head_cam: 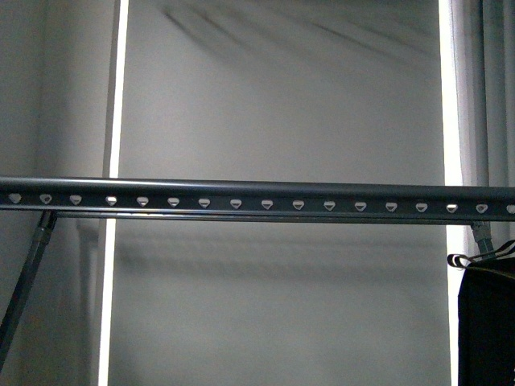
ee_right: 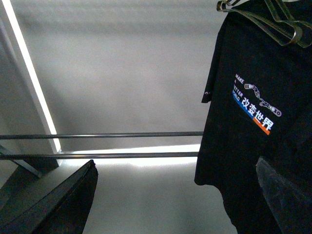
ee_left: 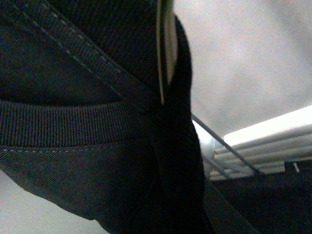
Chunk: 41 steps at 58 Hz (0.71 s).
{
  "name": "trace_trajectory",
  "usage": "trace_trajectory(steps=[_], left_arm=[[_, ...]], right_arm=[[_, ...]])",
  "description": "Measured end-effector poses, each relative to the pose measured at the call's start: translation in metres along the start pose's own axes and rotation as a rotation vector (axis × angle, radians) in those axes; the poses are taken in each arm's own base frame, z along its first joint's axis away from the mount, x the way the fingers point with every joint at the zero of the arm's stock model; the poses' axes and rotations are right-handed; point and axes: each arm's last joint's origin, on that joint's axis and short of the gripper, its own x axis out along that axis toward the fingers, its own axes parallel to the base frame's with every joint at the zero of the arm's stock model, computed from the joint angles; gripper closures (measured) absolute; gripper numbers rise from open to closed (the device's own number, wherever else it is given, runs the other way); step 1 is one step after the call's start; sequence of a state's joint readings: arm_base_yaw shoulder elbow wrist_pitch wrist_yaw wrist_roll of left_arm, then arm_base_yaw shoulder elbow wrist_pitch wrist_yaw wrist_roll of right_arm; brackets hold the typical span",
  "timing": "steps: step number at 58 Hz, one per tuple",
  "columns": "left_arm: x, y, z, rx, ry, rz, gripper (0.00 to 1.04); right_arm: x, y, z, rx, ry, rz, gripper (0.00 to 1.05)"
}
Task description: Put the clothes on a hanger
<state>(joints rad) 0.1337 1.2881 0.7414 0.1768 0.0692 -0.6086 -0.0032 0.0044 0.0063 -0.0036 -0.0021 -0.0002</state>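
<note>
The clothes (ee_right: 243,141), a black short-sleeved T-shirt with white lettering, hang on a thin bronze-grey hook hanger (ee_right: 278,22) in the right wrist view. The same black fabric (ee_left: 87,122) fills the left wrist view, showing its ribbed collar and a strip of the metal hook hanger (ee_left: 162,53). My left gripper is shut on the clothes, its fingers buried in the fabric. My right gripper (ee_right: 175,200) is open and empty beside the shirt's lower edge. The hanger (head_cam: 257,197), a long grey rail with shield-shaped holes, spans the front view. No arm and no T-shirt show there.
Another dark garment (head_cam: 487,330) on a black-and-white striped hanger (head_cam: 481,258) hangs under the rail's right end. A slanted support leg (head_cam: 24,281) stands at the left. Two thin dark bars (ee_right: 97,145) cross the right wrist view. White slats and thin rods (ee_left: 263,146) lie behind the fabric.
</note>
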Motion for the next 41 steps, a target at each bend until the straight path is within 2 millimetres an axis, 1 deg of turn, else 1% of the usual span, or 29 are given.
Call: trace_trajectory(steps=[3,7,8,14,18,22,24,25,26,27,30,31,32,34,35,41], left_arm=[[-0.020,0.005,-0.007,0.057,0.054,-0.052,1.00],[-0.035,0.006,-0.012,0.110,0.106,-0.101,1.00],[-0.042,0.007,-0.015,0.142,0.136,-0.130,1.00],[-0.061,0.007,-0.023,0.243,0.234,-0.241,1.01],[-0.076,0.005,-0.028,0.347,0.304,-0.342,1.01],[-0.095,0.006,-0.035,0.488,0.402,-0.508,1.01],[-0.101,0.005,-0.036,0.540,0.428,-0.559,1.01],[-0.102,0.005,-0.036,0.560,0.433,-0.573,1.01],[-0.104,0.004,-0.036,0.615,0.435,-0.604,1.01],[-0.105,0.004,-0.036,0.624,0.440,-0.609,1.01],[-0.106,0.002,-0.034,0.756,0.420,-0.643,1.01],[-0.105,0.000,-0.033,0.835,0.398,-0.651,1.01],[-0.105,-0.001,-0.032,0.854,0.392,-0.650,1.01],[-0.101,-0.005,-0.027,1.020,0.334,-0.676,1.01],[-0.101,-0.007,-0.026,1.040,0.326,-0.680,1.01],[-0.092,-0.017,-0.018,1.328,0.211,-0.708,1.01]], right_arm=[[0.000,0.000,0.000,0.000,0.000,0.000,0.07],[0.000,0.000,0.000,0.000,0.000,0.000,0.07],[0.000,0.000,0.000,0.000,0.000,0.000,0.07],[0.000,0.000,0.000,0.000,0.000,0.000,0.07],[0.000,0.000,0.000,0.000,0.000,0.000,0.07],[0.000,0.000,0.000,0.000,0.000,0.000,0.07],[0.000,0.000,0.000,0.000,0.000,0.000,0.07],[0.000,0.000,0.000,0.000,0.000,0.000,0.07],[0.000,0.000,0.000,0.000,0.000,0.000,0.07],[0.000,0.000,0.000,0.000,0.000,0.000,0.07],[0.000,0.000,0.000,0.000,0.000,0.000,0.07],[0.000,0.000,0.000,0.000,0.000,0.000,0.07],[0.000,0.000,0.000,0.000,0.000,0.000,0.07],[0.000,0.000,0.000,0.000,0.000,0.000,0.07],[0.000,0.000,0.000,0.000,0.000,0.000,0.07],[0.000,0.000,0.000,0.000,0.000,0.000,0.07]])
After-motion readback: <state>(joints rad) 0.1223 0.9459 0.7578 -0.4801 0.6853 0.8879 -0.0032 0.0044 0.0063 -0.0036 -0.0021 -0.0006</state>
